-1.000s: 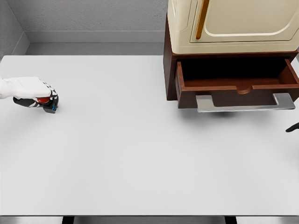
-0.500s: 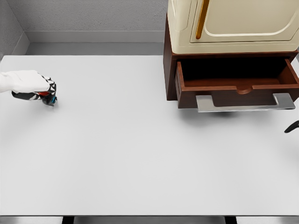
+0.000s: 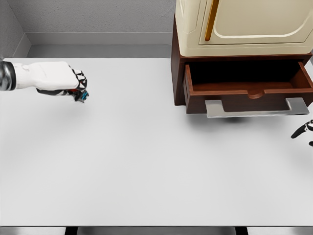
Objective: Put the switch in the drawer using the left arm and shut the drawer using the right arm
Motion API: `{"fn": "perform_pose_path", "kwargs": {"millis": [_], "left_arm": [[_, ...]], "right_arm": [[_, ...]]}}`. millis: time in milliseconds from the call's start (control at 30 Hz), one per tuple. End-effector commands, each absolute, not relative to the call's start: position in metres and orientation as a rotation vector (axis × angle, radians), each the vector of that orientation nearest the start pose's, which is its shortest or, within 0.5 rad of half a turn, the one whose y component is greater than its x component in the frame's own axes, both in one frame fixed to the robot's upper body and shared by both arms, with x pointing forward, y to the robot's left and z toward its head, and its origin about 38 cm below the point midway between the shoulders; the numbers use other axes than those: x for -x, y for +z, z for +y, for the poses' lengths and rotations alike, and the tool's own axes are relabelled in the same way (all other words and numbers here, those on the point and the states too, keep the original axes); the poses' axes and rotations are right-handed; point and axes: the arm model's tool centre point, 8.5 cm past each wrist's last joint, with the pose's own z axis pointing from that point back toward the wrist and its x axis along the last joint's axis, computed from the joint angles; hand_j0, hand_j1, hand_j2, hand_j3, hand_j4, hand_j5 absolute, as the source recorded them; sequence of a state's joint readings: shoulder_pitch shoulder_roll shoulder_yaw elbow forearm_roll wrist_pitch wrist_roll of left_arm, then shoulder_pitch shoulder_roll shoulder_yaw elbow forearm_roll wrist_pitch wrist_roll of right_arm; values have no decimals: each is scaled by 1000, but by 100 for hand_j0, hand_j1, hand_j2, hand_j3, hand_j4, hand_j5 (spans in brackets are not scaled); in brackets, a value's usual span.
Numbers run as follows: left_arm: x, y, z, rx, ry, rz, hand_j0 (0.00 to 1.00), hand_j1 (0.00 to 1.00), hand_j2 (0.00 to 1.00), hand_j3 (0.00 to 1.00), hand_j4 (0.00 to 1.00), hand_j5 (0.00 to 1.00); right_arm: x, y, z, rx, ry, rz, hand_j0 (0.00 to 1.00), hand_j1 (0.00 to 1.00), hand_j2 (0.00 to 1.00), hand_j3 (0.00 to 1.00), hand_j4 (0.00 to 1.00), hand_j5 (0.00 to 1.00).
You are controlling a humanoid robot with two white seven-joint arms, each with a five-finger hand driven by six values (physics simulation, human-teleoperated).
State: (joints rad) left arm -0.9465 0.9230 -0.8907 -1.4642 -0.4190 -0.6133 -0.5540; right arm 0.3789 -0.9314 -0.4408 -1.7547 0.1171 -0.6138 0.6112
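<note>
Over the far left part of the bench (image 3: 146,161), the switch (image 3: 81,94), a small thing of red, black and a touch of blue, sat mostly hidden in the left hand (image 3: 73,83), whose dark fingers were curled tight around it; its exact shape could not be made out. A soft shadow lay on the surface just below the hand. The white, smooth-shelled forearm ran in from the left edge. A broad stretch of plain, matte white surface lay open between the hand and the drawer (image 3: 247,85), which stood pulled out at the far right, a dark reddish-brown box with a flat grey metal handle (image 3: 257,107) along its front. Above it sat a cream cabinet (image 3: 244,27) with rounded panels and an amber bar handle. At the right edge only a few dark fingertips of the right hand (image 3: 304,131) showed, slightly spread; its grip could not be judged.
</note>
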Motion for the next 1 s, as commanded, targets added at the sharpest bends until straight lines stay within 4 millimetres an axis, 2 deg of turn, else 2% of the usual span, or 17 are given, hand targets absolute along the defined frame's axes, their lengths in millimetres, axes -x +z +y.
{"fn": "perform_pose_path", "kwargs": {"millis": [0,200,267,333,433,533,633,900,967], "left_arm": [[-445,275,284,671,3041,1641,33,33,33,33,33,33],[-443,280,248,602,2942,1692,33,33,33,33,33,33],[-442,286,238,586,2904,1715,33,33,33,33,33,33],[-431,301,224,585,2822,1725,33,33,33,33,33,33],[-423,313,207,549,2748,1753,33,33,33,33,33,33],[-421,317,196,520,2705,1783,33,33,33,33,33,33],[-418,330,186,500,2649,1826,33,33,33,33,33,33],[-412,341,132,382,2501,1894,33,33,33,33,33,33],[-412,347,128,392,2480,1896,33,33,33,33,33,33]], "right_arm": [[-275,235,-456,471,1653,-1393,60,60,60,60,60,60],[-275,235,-455,469,1653,-1392,60,60,60,60,60,60],[-276,237,-455,475,1654,-1398,60,60,60,60,60,60],[-276,238,-455,478,1655,-1400,60,60,60,60,60,60],[-277,239,-455,478,1656,-1400,60,60,60,60,60,60],[-277,239,-455,480,1656,-1402,60,60,60,60,60,60],[-278,245,-455,474,1655,-1414,60,60,60,60,60,60],[-281,252,-455,483,1674,-1413,60,60,60,60,60,60],[-281,253,-455,486,1674,-1416,60,60,60,60,60,60]]}}
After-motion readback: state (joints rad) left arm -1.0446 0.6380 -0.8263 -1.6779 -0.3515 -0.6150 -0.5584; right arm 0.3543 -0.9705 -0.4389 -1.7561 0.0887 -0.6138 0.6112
